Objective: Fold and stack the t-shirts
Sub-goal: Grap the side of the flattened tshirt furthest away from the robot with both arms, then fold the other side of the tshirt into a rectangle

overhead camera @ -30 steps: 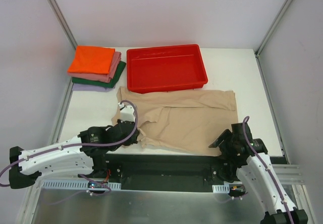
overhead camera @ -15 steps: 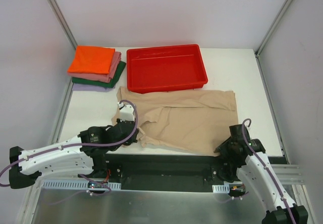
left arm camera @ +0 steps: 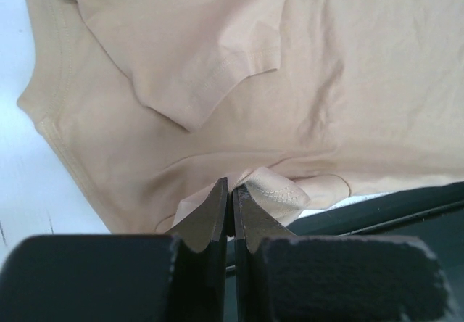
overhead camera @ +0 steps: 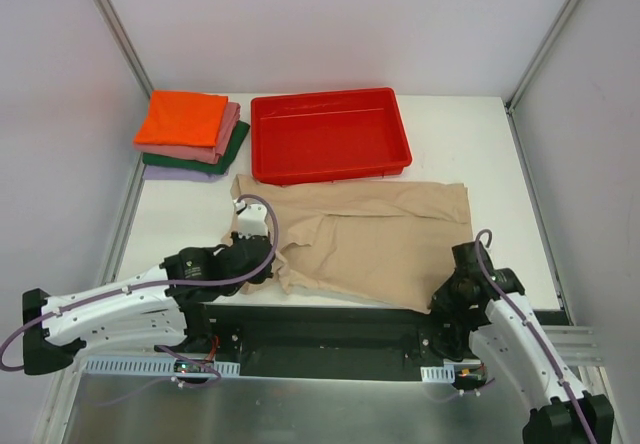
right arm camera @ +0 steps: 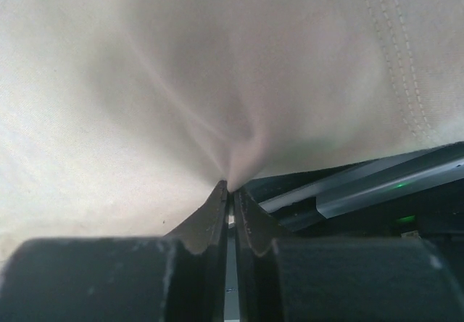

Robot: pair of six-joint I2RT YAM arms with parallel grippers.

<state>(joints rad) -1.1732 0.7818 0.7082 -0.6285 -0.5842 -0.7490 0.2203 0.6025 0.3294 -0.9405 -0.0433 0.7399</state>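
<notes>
A white table stands inside a booth of pale, plain walls, with slanted metal posts rising from its far corners. A black strip runs along its near edge, where the arms are mounted.

At the far left corner four folded shirts lie in a pile: the orange shirt on top, then the pink shirt, the dark green shirt and the lavender shirt at the bottom. A red tray sits at the middle of the far edge, just beside the pile.

The tan shirt lies spread and rumpled across the near half of the table, just in front of the tray and reaching the near edge.

The left pincer is pressed fully closed at the shirt's near left edge, with a fold of hem at its tips. The right pincer is closed at the shirt's near right corner, and the cloth puckers into its tips.

A second ago the right pincer stood open just off that corner. Since then it has come in and closed on the cloth. The left arm has eased a little toward the middle of the table, its grip unchanged. The pile and the tray lie as before.
</notes>
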